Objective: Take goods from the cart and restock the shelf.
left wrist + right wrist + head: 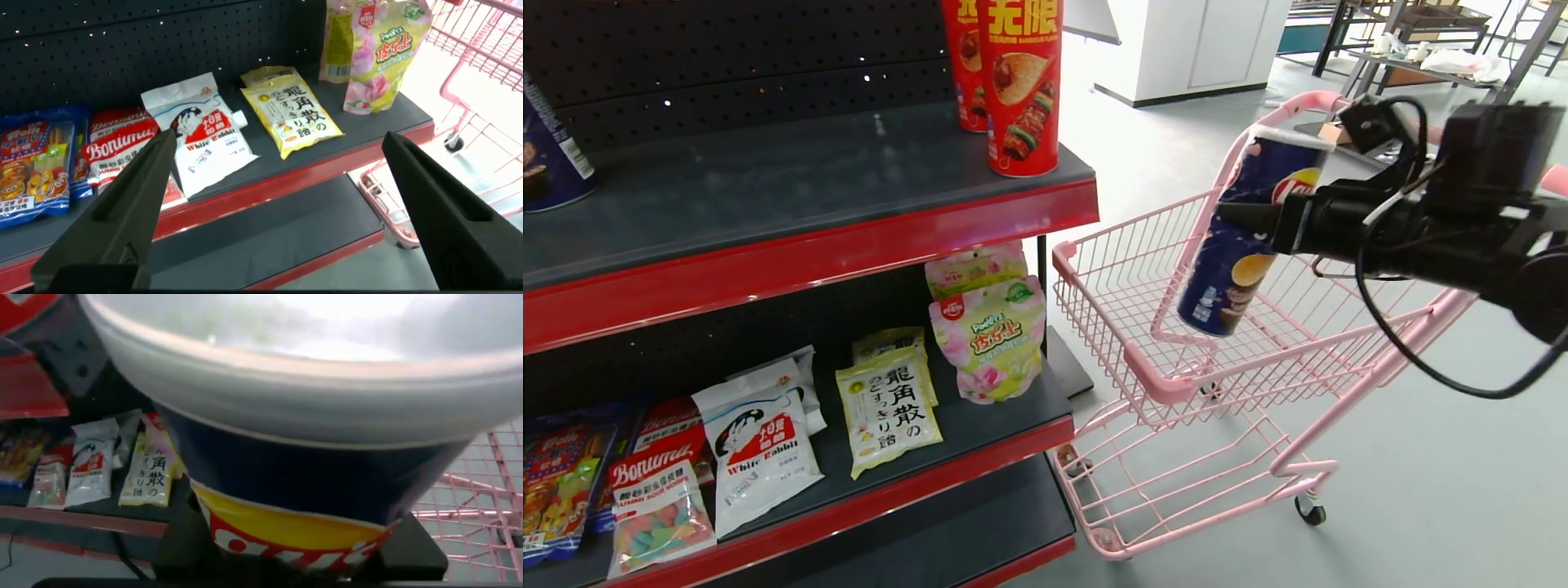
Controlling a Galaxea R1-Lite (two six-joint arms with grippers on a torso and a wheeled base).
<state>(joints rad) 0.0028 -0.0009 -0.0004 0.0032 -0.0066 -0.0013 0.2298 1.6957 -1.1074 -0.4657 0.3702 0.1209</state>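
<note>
Now the right jaws are shut around a blue can point(1245, 237) of chips, holding it up over the pink cart point(1143, 376). The can leans a little. So I think the picking-up part is done and the carrying part is on.

Next, the can should go across to the top shelf point(768, 188). There is bare room there between the red cans point(1023, 82) and another blue can point(547, 155), and it should land standing up.

The left jaws are wide open and hold nothing, down near the snack bags point(200, 135) on the lower shelf point(368, 131).
</note>
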